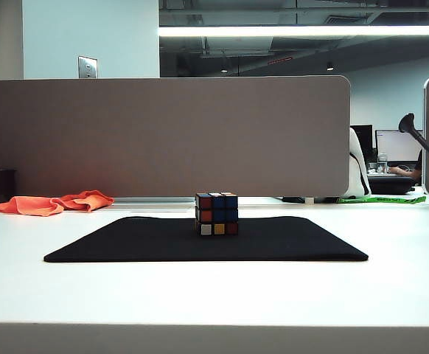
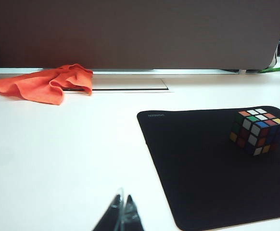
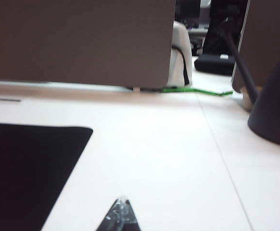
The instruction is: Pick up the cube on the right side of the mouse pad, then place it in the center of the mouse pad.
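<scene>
The cube is seen resting mid mouse pad, away from left gripper and right gripper, both jaws pressed together, empty; nothing seems left.

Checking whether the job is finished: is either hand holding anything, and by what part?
Nothing is held. The left hand and right hand are both shut and empty above the table; the cube sits free on the mouse pad.

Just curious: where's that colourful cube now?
In the exterior view the cube sits on the black pad, near its middle toward the far edge, right of the orange cloth.
</scene>
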Motion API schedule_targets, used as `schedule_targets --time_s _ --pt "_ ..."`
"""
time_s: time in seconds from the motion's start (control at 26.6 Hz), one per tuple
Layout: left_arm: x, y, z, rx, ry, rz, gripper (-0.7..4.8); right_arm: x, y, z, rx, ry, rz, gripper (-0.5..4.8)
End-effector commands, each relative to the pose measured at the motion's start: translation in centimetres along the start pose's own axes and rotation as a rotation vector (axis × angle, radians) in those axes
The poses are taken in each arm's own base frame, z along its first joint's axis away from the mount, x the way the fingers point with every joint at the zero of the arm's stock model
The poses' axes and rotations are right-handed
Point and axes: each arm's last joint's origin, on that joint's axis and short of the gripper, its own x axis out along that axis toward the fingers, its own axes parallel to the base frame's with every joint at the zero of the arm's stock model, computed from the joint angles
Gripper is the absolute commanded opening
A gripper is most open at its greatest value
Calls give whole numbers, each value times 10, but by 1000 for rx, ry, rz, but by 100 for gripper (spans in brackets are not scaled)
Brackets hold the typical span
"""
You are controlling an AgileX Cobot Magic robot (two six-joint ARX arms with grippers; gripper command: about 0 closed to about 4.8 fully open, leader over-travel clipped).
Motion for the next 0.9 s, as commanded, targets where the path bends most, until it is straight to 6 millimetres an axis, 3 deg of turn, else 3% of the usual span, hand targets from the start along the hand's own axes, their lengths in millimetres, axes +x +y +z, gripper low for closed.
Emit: schedule_targets --time_s 0.04,0.45,0.9 --pt "0 0 2 2 -14 0 -6 1 0 -10 0 31 -11 -5" --pt "0 0 2 4 -16 6 -6 1 -2 -12 0 55 -65 -5" --pt "-1 5 9 78 -81 168 -6 1 0 -12 1 54 -12 -5"
